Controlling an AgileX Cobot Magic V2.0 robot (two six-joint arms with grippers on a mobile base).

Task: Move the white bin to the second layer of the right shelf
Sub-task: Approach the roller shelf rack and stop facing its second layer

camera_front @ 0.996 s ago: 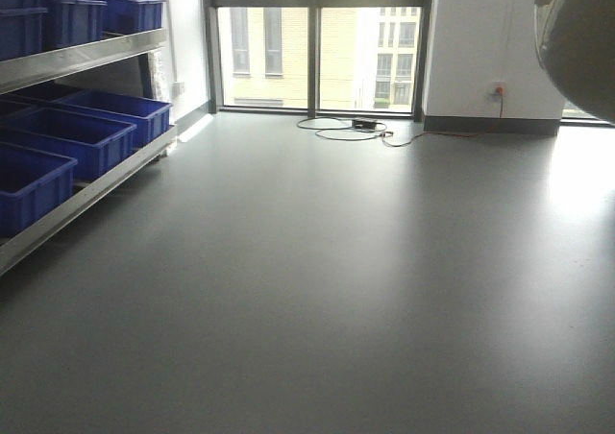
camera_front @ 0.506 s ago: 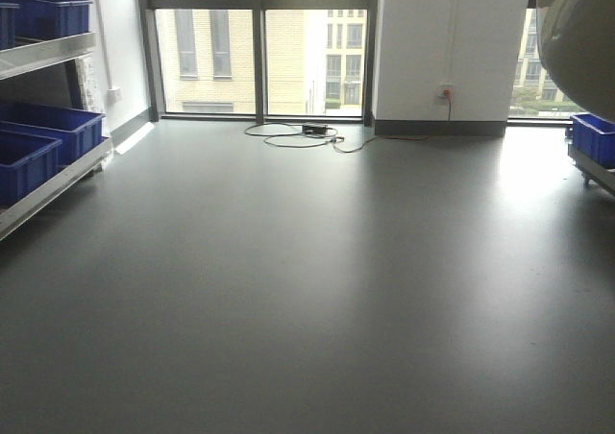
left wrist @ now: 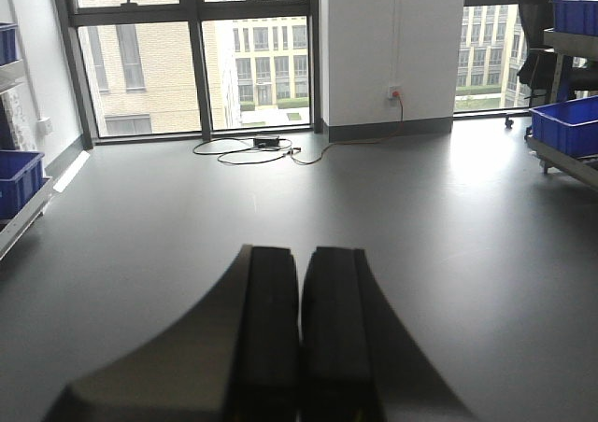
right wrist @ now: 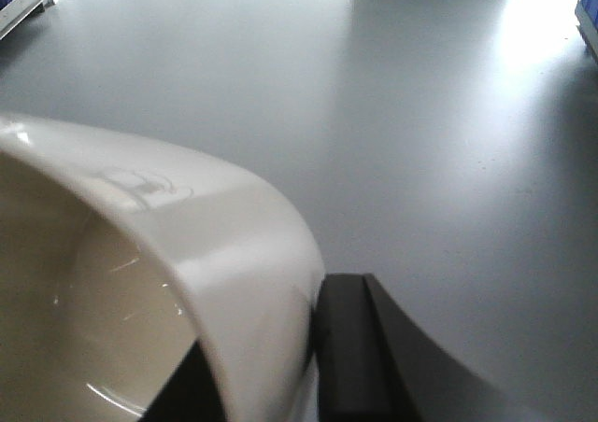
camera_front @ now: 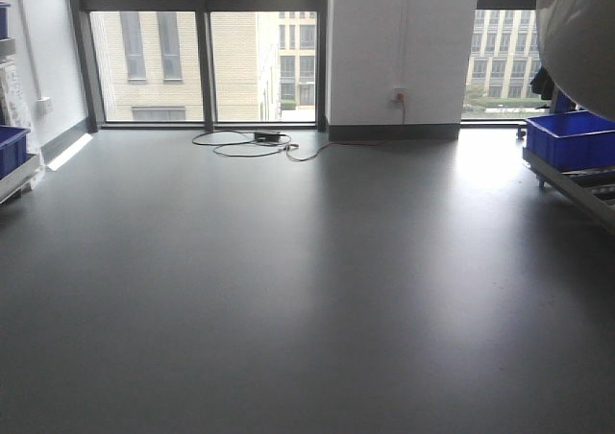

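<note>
The front view has swung right: the cable (camera_front: 242,143) has slid from right of centre to left. Left of it, the crates have dwindled to two blue crates (camera_front: 12,150). Right of it, the right shelf (camera_front: 581,186) has come in, bearing another crate (camera_front: 572,138).

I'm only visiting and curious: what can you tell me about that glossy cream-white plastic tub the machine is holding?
The glossy cream-white plastic tub has a thick rounded rim and smooth, plain walls. What shows of its inside looks empty. It hangs above the grey floor, held by the right gripper, which clamps its rim with one dark finger outside the wall and the other inside. In the front view, its curved wall fills the top right corner. Nothing else is seen touching it.
</note>
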